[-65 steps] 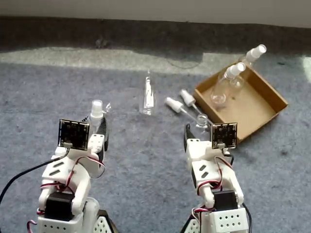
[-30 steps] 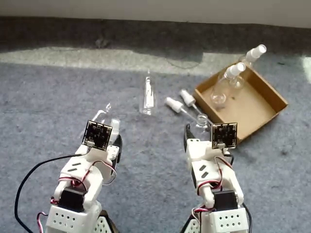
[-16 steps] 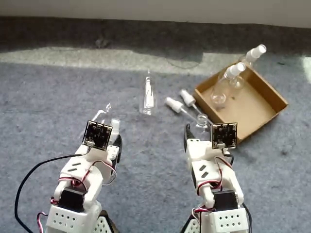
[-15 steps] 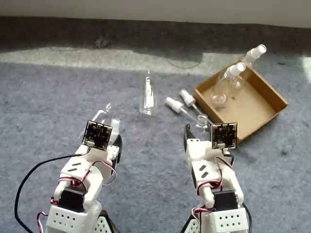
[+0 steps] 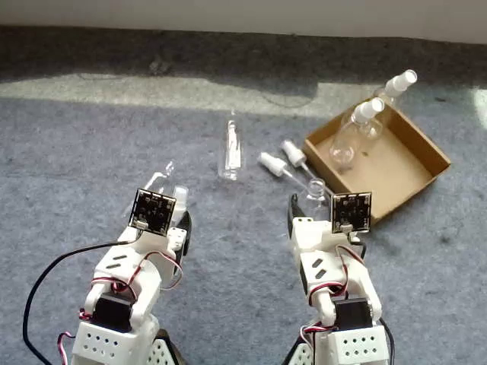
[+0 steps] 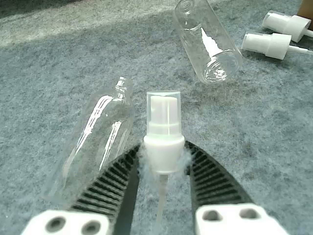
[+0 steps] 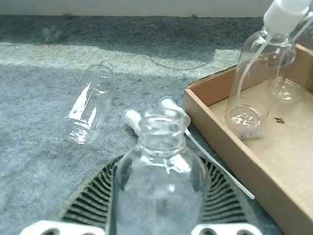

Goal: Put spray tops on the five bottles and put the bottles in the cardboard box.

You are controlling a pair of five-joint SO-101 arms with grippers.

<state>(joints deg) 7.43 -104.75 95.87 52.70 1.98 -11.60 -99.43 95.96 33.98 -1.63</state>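
I see the white left arm [image 5: 122, 293] leaning forward and a little toward the other arm. The left gripper [image 6: 164, 152] is closed, with its black ribbed fingers [image 6: 117, 181] pressing from both sides on a white plastic spray top with a clear cap [image 6: 164, 132]. The white right arm [image 5: 335, 281] points straight ahead, and the right gripper [image 7: 159, 166] clamps a clear plastic bottle with an open neck [image 7: 159, 191] between its ribbed black fingers [image 7: 85, 198], the neck pointing away from the wrist.
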